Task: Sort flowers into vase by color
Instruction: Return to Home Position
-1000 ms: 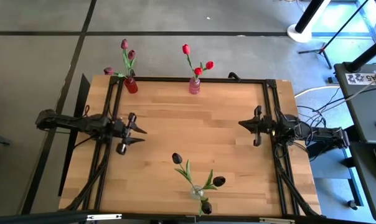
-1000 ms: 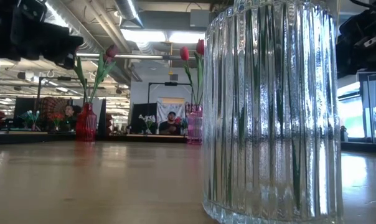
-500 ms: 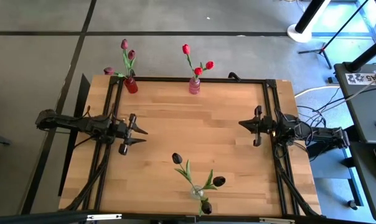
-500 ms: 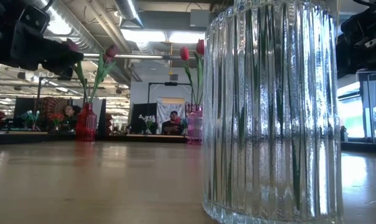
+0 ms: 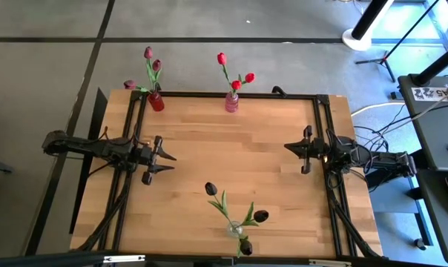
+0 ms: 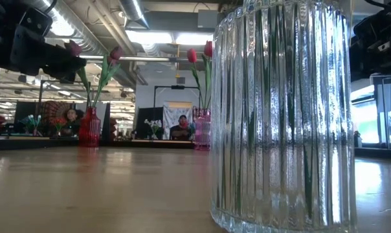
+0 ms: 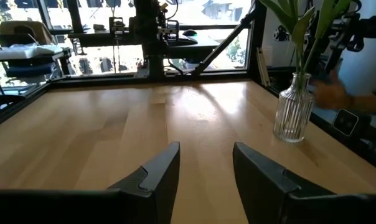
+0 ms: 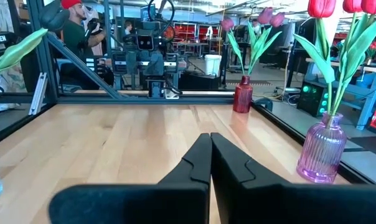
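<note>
Three vases hold the tulips by their stems. A red vase [image 5: 156, 101] at the far edge has maroon-pink tulips [image 5: 148, 53]. The pink vase [image 5: 231, 102] beside it has red tulips [image 5: 222, 58]. A clear ribbed vase [image 5: 234, 230] at the near edge has near-black tulips [image 5: 211, 189]. My left gripper [image 5: 170, 162] hovers open over the table's left side, facing the clear vase [image 7: 294, 115]. My right gripper [image 5: 286, 147] is shut above the right side, with the pink vase [image 8: 322, 152] and red vase [image 8: 242, 99] ahead of it.
Bare wooden tabletop [image 5: 231, 156] lies between the two grippers. A black frame [image 5: 324, 133] runs along the table's edges. The clear vase [image 6: 283, 116] stands close before the low camera. People show in the room beyond the table.
My left gripper has sunk a little, as the low view shows. The flowers and vases have stayed where they were.
</note>
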